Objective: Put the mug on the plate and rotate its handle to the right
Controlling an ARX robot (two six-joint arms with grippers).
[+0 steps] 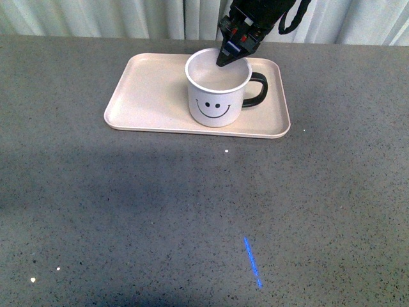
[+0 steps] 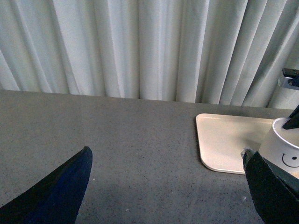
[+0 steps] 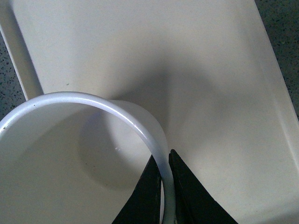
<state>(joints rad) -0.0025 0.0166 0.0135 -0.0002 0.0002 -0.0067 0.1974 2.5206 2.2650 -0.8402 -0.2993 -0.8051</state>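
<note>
Front view: my right gripper (image 1: 225,59) is clamping the far rim of the white mug (image 1: 216,96), which is standing on the cream-pink plate (image 1: 144,96) with its glossy black handle (image 1: 257,89) pointing right. Only the wrist views are showing one finger inside the thin rim, and my left gripper (image 2: 166,154) spread apart.

Soft, even light; the mug (image 3: 84,96) throws a diffuse shadow onto the plate (image 3: 224,70) beyond the right gripper (image 3: 164,158), itself blurred.
</note>
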